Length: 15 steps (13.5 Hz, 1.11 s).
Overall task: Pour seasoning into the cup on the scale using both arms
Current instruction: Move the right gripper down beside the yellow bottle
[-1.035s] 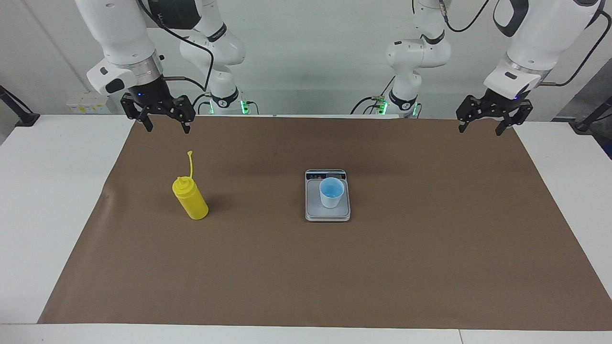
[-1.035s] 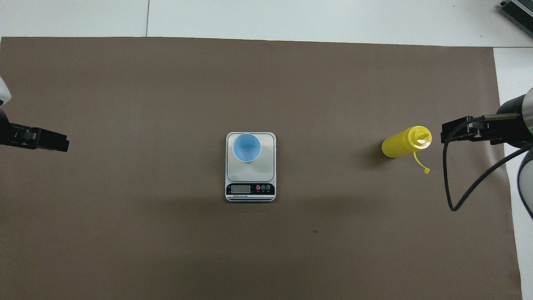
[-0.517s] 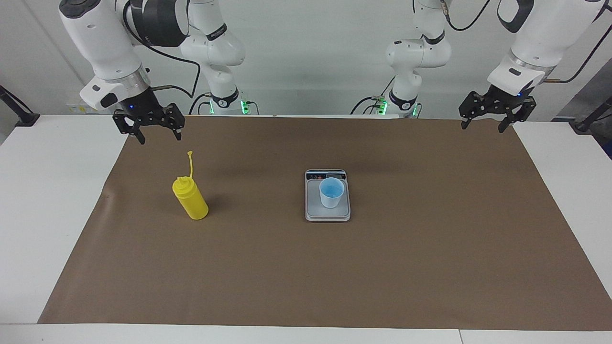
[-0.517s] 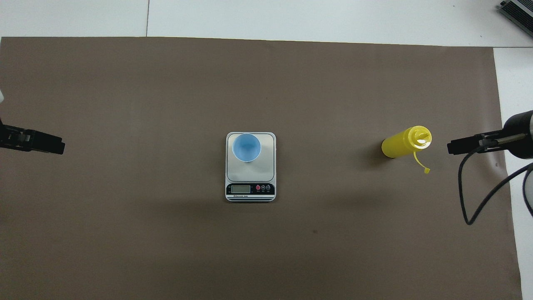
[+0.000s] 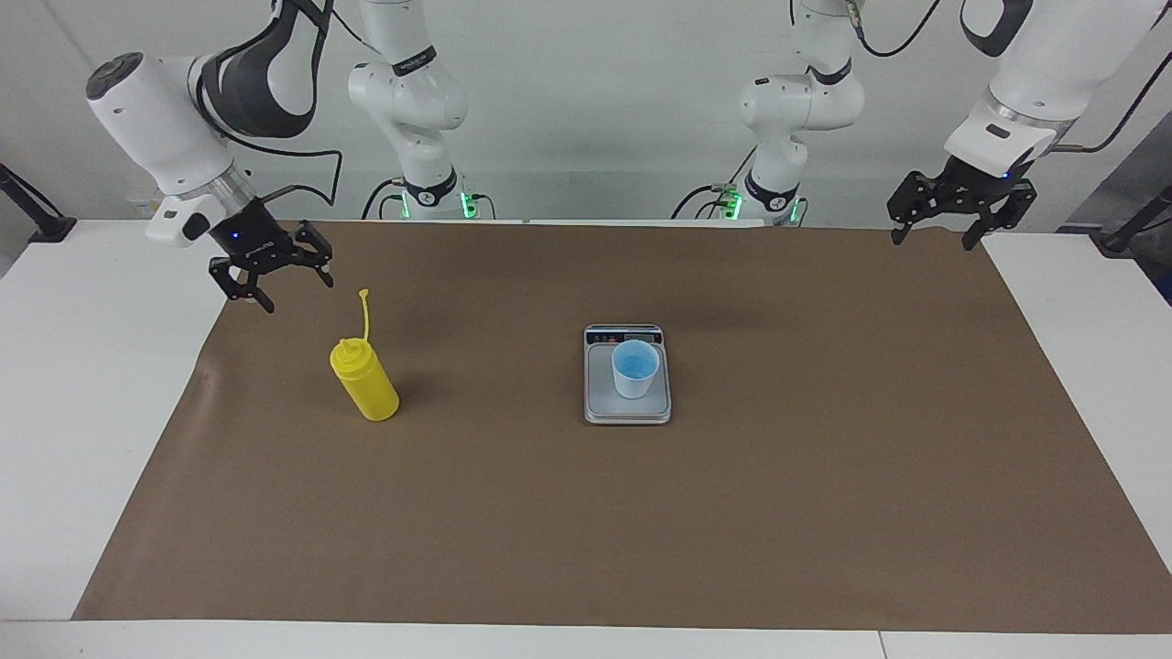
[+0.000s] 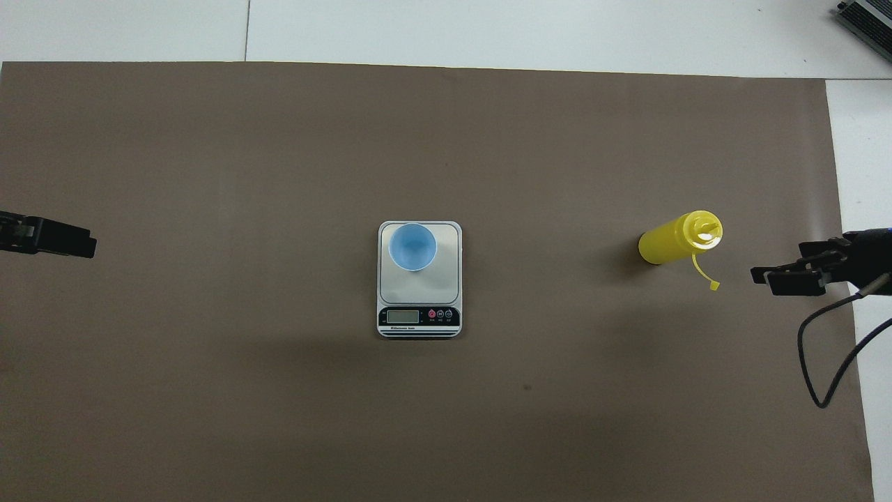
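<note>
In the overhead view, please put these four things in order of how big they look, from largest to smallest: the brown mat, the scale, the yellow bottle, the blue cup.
1. Brown mat, by far the largest.
2. Scale.
3. Yellow bottle, seen slantwise from above, so its look is unsure.
4. Blue cup, the smallest, standing on the scale.

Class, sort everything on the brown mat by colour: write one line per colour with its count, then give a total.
Yellow: 1, the squeeze bottle
Light blue: 1, the cup
Silver-grey: 1, the scale, with the cup standing on it
Total: 3
</note>
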Available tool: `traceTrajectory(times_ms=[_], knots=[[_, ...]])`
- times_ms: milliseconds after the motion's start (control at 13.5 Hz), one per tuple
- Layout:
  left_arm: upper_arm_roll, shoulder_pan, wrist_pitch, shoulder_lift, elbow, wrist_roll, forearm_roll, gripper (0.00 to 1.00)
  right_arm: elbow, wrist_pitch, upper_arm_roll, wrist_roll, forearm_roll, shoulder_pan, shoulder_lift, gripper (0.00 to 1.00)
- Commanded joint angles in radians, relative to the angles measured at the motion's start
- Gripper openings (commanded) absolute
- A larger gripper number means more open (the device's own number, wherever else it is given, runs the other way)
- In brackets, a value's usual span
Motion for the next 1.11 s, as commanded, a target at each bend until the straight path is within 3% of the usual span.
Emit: traceTrajectory(times_ms=[0, 222, 591, 1035], knots=[[-0.004, -0.004, -0.014, -0.023, -0.022, 0.003, 0.004, 1.0, -0.123, 0.092, 0.008, -0.234, 0.153, -0.047, -0.018, 1.0], [0.003, 0.01, -0.011, -0.023, -0.022, 0.003, 0.004, 1.0, -0.169, 0.115, 0.008, -0.509, 0.337, -0.082, 0.053, 1.0], [0.003, 0.024, -0.011, -0.023, -0.022, 0.003, 0.004, 1.0, -0.272, 0.203, 0.008, -0.797, 0.56, -0.087, 0.096, 1.0], [0.003, 0.024, -0.011, -0.023, -0.024, 0.003, 0.004, 1.0, -0.278, 0.253, 0.008, -1.156, 0.826, -0.053, 0.165, 1.0]])
